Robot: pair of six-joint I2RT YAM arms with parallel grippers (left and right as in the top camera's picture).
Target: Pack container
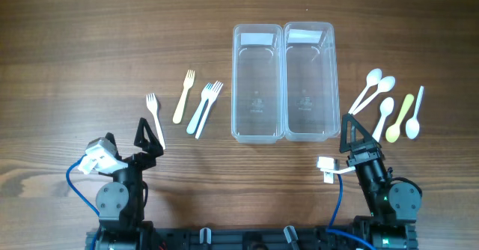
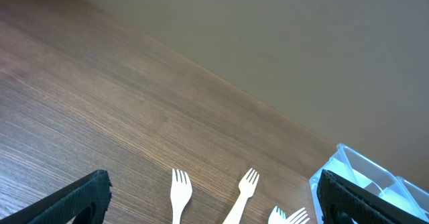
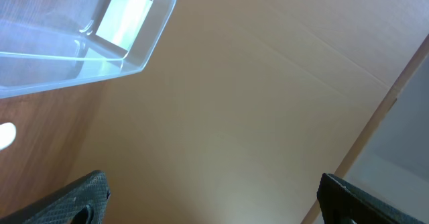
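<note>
Two arms sit at the near edge of a wooden worktop (image 1: 90, 55), and nothing is packed yet, so I judge the task to be at its very start.

At far left, the left gripper (image 1: 150, 141) hovers well above the table with its jaws spread wide and empty. Just beside it lies a white fork (image 1: 155, 115), then a cream fork (image 1: 183, 96), then a pair of pale forks (image 1: 204, 108) lying overlapped.

In the middle, the left container (image 1: 257, 93) and right container (image 1: 309, 93), both clear and empty, stand touching side by side.

To their right, five spoons (image 1: 384, 117) lie fanned out. The right gripper (image 1: 358, 136) hovers near them, jaws also wide and empty.

The next move probably calls for one arm to lower over its nearest utensil and close on the thin handle.

Whether the overlapped forks number two or more is hard to tell. The left wrist view cuts the forks off below their heads. The right wrist view shows mostly wall, one container end and a sliver of spoon.
</note>
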